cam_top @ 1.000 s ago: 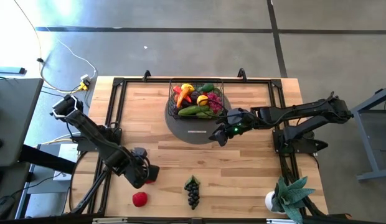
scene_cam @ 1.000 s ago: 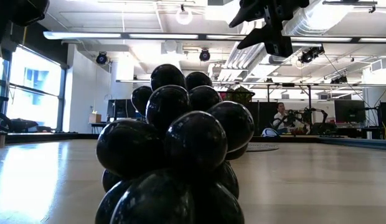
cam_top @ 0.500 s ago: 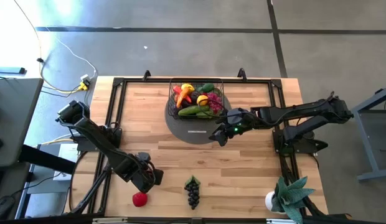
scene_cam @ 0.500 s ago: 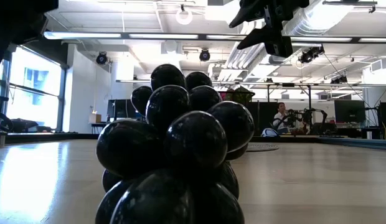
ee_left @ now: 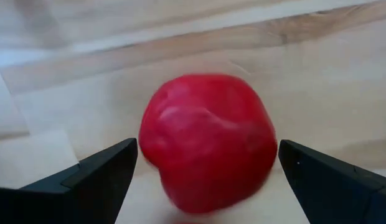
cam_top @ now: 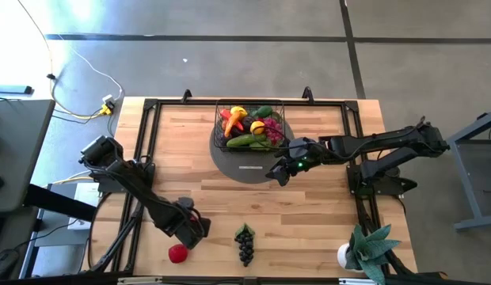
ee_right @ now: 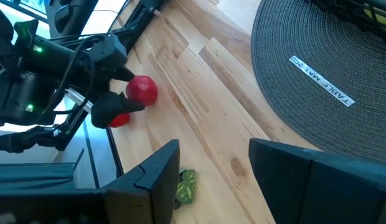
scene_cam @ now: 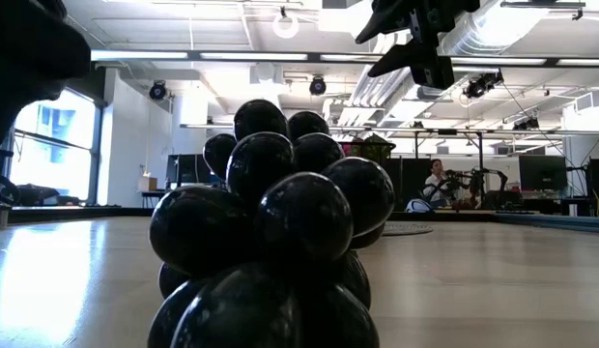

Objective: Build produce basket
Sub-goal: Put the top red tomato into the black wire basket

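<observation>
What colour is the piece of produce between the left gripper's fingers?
Red all over, glossy; the produce piece shows best in the left wrist view, lying between the open left gripper's fingers.

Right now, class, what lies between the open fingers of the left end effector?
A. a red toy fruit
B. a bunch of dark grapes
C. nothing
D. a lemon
A: in the left wrist view the red toy fruit sits on the wood between the two spread fingers of the left end effector.

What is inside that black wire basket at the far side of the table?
The basket holds toy produce: red and orange peppers, something yellow, a green cucumber and purple grapes. Whatever lies beneath that pile is covered. The basket sits on a grey round mat.
</observation>
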Robot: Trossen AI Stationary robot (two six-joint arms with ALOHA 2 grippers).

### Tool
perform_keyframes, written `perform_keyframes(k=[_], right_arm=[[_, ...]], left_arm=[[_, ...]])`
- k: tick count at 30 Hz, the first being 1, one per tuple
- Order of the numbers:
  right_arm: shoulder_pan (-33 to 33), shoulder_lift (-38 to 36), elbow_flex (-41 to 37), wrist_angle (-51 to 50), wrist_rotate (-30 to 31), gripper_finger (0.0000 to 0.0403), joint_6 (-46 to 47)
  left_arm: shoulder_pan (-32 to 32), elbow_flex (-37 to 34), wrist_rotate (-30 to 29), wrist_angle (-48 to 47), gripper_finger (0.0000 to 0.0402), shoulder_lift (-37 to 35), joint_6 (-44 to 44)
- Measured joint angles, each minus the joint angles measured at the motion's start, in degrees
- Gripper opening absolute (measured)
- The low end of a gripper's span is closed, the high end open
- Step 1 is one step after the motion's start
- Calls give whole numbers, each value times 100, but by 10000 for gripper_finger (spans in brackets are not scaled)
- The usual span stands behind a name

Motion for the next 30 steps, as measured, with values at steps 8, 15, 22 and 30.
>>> perform_keyframes(k=[8, 15, 22, 30], right_arm=[[-1, 0, 0, 2, 2, 176, 5], [-1, 0, 0, 2, 2, 176, 9], [0, 0, 0, 4, 2, 176, 1], [-1, 0, 0, 3, 2, 176, 8]], left_arm=[[121, -3, 2, -38, 370, 255, 501], [123, -2, 40, -122, 306, 266, 646], [236, -2, -60, -122, 246, 172, 1212], [545, -2, -790, -316, 249, -401, 2300]])
